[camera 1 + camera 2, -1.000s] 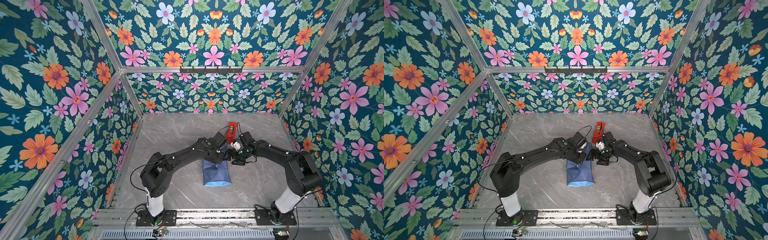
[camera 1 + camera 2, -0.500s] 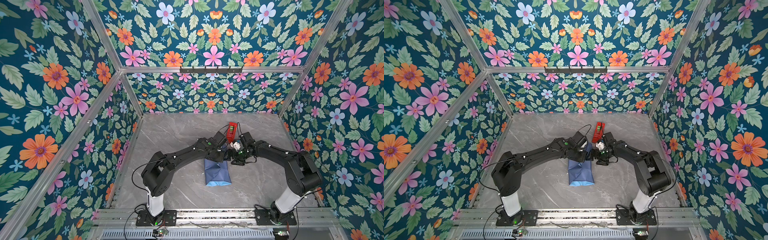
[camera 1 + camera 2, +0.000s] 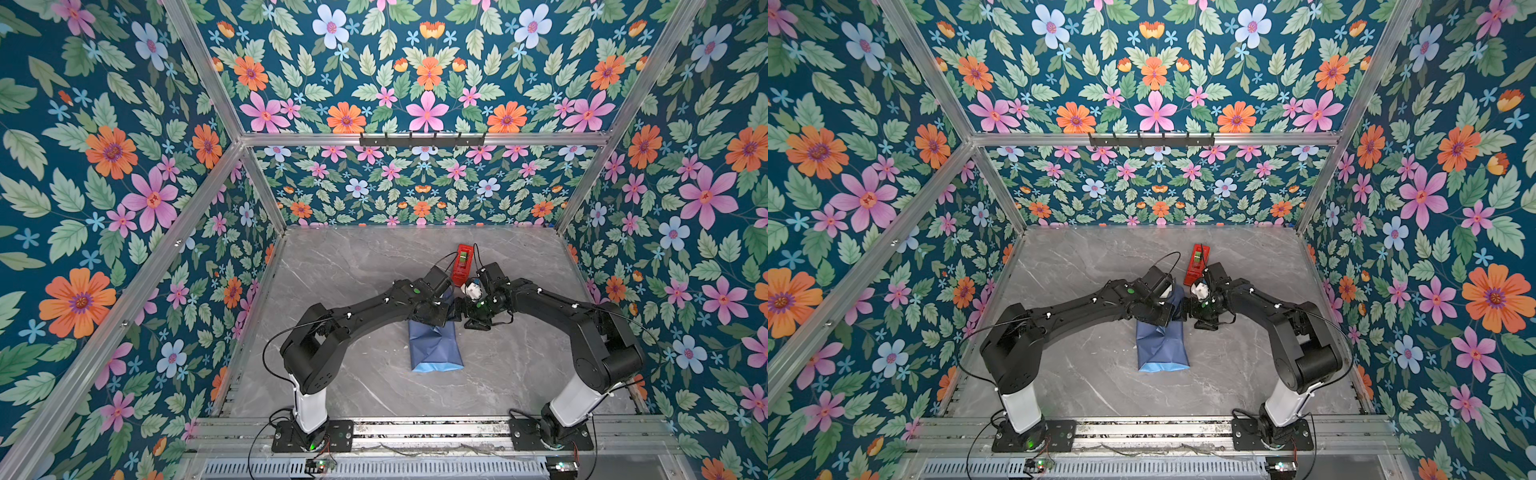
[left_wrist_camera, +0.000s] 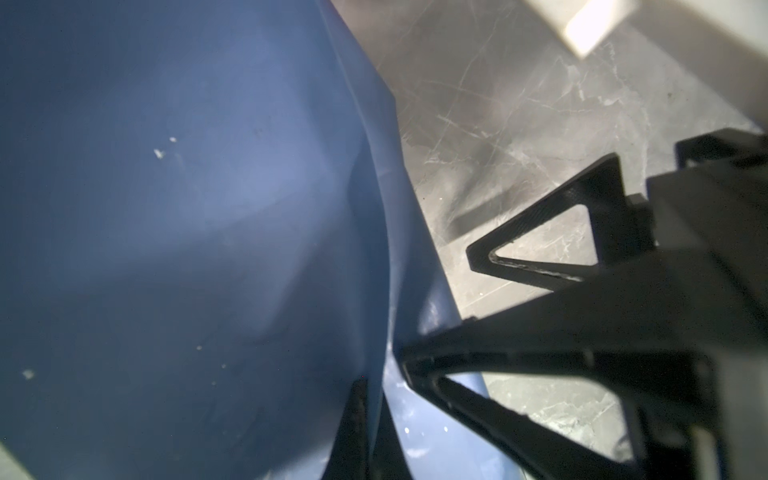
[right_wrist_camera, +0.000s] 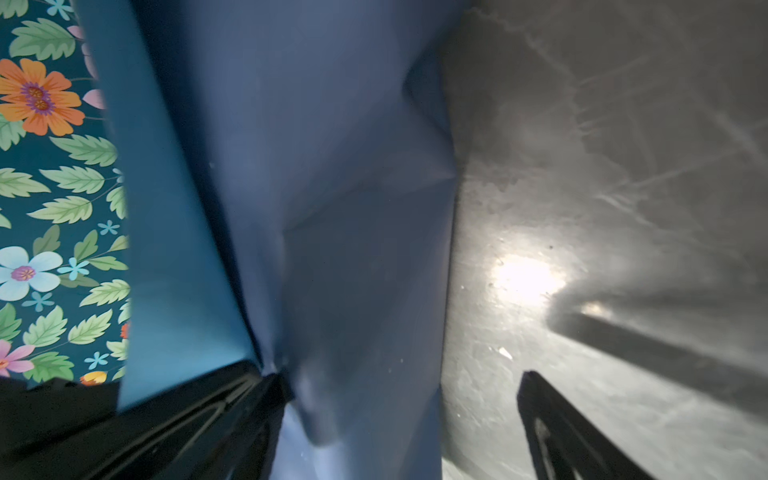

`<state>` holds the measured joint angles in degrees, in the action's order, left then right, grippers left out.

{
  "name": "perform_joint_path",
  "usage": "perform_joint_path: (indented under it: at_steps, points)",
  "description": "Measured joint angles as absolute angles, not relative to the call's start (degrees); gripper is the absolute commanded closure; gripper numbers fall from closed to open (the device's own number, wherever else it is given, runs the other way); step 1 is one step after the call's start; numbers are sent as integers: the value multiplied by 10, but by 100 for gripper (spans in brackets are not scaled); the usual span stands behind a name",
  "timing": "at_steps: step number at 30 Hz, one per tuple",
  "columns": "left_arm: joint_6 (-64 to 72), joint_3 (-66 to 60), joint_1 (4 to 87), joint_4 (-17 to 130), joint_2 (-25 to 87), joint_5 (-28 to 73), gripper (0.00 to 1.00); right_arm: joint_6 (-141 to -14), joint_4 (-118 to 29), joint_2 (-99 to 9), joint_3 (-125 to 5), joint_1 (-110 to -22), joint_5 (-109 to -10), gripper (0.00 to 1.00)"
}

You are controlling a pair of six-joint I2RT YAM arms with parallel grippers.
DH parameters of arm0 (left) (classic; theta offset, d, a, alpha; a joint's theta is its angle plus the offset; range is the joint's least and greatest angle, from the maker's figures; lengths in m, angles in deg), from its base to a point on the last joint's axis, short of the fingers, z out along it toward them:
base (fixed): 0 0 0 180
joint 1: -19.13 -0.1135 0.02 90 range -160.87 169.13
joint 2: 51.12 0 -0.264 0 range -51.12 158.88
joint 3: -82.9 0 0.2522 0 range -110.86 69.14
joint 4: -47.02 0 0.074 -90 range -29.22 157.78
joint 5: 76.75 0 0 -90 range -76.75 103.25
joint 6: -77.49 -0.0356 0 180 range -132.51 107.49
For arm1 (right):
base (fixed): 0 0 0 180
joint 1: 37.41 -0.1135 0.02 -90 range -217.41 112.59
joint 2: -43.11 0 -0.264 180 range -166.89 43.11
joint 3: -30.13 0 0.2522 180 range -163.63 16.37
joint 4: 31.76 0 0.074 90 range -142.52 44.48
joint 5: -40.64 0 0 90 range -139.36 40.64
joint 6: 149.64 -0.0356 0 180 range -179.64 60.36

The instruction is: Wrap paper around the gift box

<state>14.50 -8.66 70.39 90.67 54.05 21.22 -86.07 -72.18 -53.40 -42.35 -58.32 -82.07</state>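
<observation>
The paper (image 3: 435, 347) lies folded into an oblong, creased bundle in the middle of the grey marble surface (image 3: 353, 291). In both top views it is slate-blue outside, with a light sky-blue strip along its near end. Its far end stands up between the two arms, just in front of the red tape dispenser (image 3: 464, 262). The left fingers (image 4: 453, 405) are pinched together on a raised edge of the sheet. The right fingers (image 5: 187, 419) stand wide apart with a crumpled fold between them, lying against one finger and clear of the other.
</observation>
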Motion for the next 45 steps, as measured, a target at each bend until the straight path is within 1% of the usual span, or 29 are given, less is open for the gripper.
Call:
perform_joint_path:
  at_steps: [8, 23, 34, 36, 40, 42, 45]
  points:
    - [145, -76, 702, 893, 535, 213, 100, -869, -723, -527, -417, -577, -831, 11]
    - [159, -106, 701, 918, 540, 217, 100, -869, -682, -525, -382, -575, -845, 12]
    - [175, -101, 701, 911, 546, 231, 100, -869, -676, -526, -381, -574, -847, 12]
    - [175, -98, 701, 907, 546, 231, 98, -869, -676, -526, -381, -574, -847, 12]
    - [175, -89, 701, 895, 545, 233, 88, -869, -676, -526, -381, -574, -845, 12]
    - [175, -82, 701, 880, 542, 238, 81, -869, -676, -526, -382, -574, -844, 12]
    - [177, -65, 701, 856, 533, 247, 73, -868, -679, -526, -384, -575, -843, 12]
